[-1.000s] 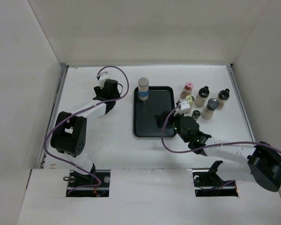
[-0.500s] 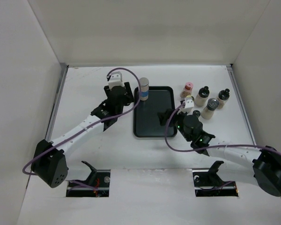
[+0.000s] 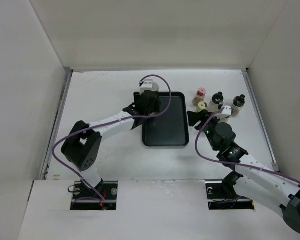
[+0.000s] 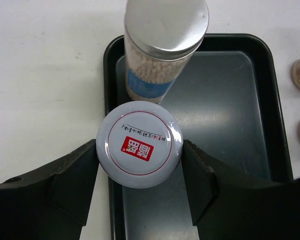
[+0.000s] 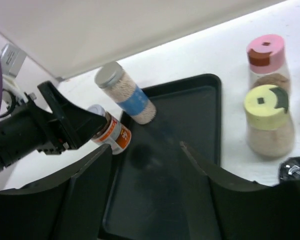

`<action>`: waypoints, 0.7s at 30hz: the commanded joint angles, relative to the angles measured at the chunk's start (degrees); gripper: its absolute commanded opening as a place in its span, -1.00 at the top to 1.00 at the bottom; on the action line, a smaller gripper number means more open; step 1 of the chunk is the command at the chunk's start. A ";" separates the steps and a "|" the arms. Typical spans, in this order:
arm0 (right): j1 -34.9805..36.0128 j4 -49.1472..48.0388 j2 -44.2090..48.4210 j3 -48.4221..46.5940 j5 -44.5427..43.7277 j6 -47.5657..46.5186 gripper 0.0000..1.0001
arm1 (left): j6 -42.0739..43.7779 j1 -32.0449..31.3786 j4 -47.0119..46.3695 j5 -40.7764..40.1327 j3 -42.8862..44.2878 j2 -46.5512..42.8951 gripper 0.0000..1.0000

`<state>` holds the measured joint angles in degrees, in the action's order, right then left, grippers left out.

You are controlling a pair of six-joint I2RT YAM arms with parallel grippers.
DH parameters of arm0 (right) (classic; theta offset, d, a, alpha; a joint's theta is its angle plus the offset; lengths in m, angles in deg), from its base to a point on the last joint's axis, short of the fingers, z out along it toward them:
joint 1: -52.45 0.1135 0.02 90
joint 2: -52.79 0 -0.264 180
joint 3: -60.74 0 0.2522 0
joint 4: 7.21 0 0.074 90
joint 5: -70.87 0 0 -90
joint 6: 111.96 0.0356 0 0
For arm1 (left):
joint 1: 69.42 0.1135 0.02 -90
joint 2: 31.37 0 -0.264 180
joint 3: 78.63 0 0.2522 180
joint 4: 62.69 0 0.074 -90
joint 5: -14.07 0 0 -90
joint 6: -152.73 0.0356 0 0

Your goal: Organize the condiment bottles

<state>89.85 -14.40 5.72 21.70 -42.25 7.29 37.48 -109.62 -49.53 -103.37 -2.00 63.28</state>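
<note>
Tipping hazard: left hand (image 4: 140, 155), clenched on the white-capped bottle (image 4: 140, 142), holds it just beside the blue-labelled bottle (image 4: 157, 65), so a skewed set-down may topple both; right hand (image 5: 145, 150) is released.

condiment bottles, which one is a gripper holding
The white-capped jar with the red stamp, clamped in the left gripper at the tray's left edge beside the blue-labelled jar; the others stand free.

white-capped bottle (image 4: 140, 145) between fingers (image 4: 70, 187)

A white table (image 3: 90, 90) stands boxed in on three sides by plain off-white walls (image 3: 155, 35), evenly lit.
</note>
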 commanded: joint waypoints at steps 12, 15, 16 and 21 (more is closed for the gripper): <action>-3.96 3.81 -2.41 -0.82 -0.53 1.59 -0.64 | 4.42 -0.88 -10.47 -3.84 8.06 9.58 0.18; -4.49 3.81 -2.94 -1.61 -0.53 1.33 -0.67 | 4.60 -1.06 -12.05 -4.99 6.66 10.11 0.02; -4.58 3.81 -3.03 -1.79 -0.53 1.24 -0.69 | 4.60 -1.06 -12.58 -5.16 6.13 10.20 -0.07; -5.72 5.65 -4.26 -4.16 -1.14 0.80 -0.70 | 4.51 -2.02 -14.42 -5.78 2.97 7.05 -0.63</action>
<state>85.15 -8.83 1.92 21.74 -42.33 8.30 41.52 -110.74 -57.86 -107.09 2.74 74.58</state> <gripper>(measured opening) 0.851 0.791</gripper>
